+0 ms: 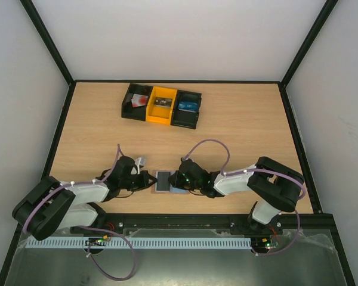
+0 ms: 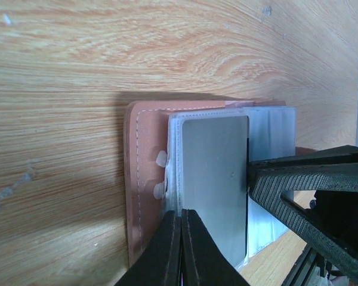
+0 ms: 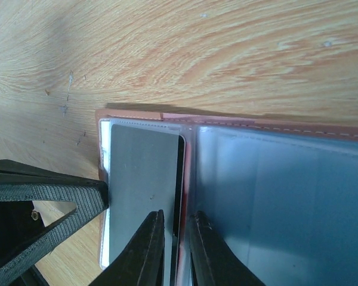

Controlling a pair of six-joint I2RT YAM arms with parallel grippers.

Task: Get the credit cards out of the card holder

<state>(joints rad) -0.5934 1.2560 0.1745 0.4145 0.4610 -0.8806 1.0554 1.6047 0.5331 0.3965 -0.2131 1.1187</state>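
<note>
Card holder (image 1: 164,180) lies open and flat on the wooden table (image 1: 244,137), near its front edge and between the two arms — brown rim outermost, clear pockets facing up. A grey card (image 2: 218,179) sits inside one pocket. The left gripper (image 2: 180,219) is squeezed fully together, its tips at that pocket's outer edge beside the rim; whether they pinch the plastic is unclear. The right gripper (image 3: 175,219) stands narrow, tips astride the card's inner edge by the fold — grip or mere touch, I cannot tell. Three bins (image 1: 161,106) sit side by side at the back.
</note>
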